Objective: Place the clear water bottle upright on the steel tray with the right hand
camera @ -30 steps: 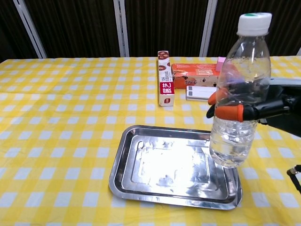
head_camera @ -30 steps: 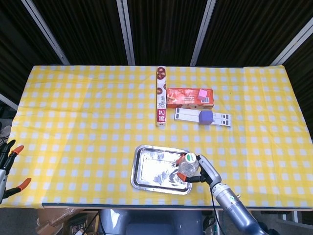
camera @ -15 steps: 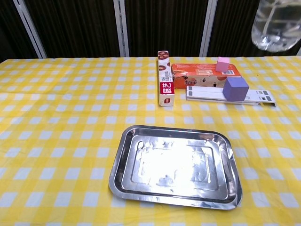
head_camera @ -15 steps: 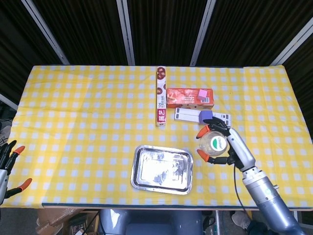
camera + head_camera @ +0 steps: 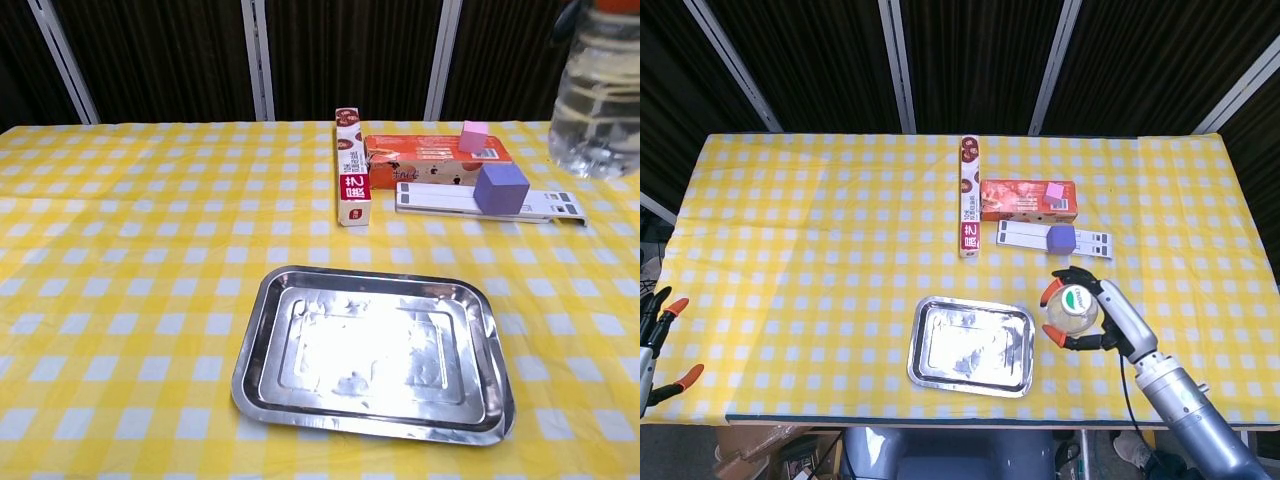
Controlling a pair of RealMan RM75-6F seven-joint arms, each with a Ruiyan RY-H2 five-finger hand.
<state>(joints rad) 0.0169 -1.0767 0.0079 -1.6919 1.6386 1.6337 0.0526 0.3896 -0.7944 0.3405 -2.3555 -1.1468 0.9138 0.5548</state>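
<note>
My right hand [image 5: 1095, 315] holds the bottle [image 5: 1071, 308] in the air just right of the tray [image 5: 923, 350], cap up toward the head camera, fingers [image 5: 1052, 340] clamped around its upper body. In the chest view only the bottle's lower half [image 5: 600, 95] shows at the top right corner, well above the tabletop [image 5: 820, 240], water sloshing visibly inside. The tray sits bare near the front edge, its shiny floor uneven with dents.

The risks, as I judge them: the bottle is off to the side of the tray, so lowering from here would set it on the cloth, not the steel. Coming in low could catch the base on the tray's raised rim and tip it. The moving water could rock the bottle when I let go, and the dented floor may not seat it flat.

My right forearm [image 5: 1185, 405] reaches in from the lower right corner, wrist angled toward the tray. My left hand [image 5: 655, 335] hangs at the far left edge, off the tabletop, fingers apart and holding nothing.
</note>
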